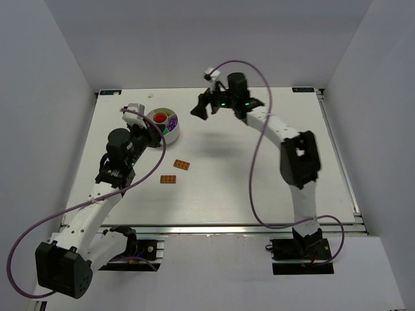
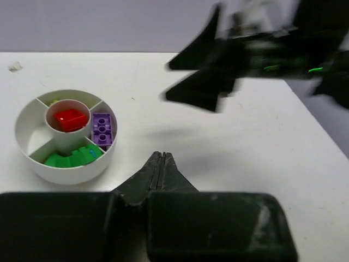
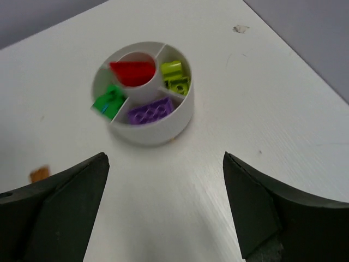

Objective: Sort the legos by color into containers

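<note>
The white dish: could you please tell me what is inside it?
A red brick sits in the centre cup; the outer sections of the dish hold lime-green pieces, a purple brick and a green brick. Anything beneath them is hidden.

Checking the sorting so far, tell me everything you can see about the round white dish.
The white dish is round, shallow and plastic-looking, standing flat on the table. Its centre holds a red brick; dividers split the outer ring, with a purple plate, green bricks and lime bricks in separate compartments.
</note>
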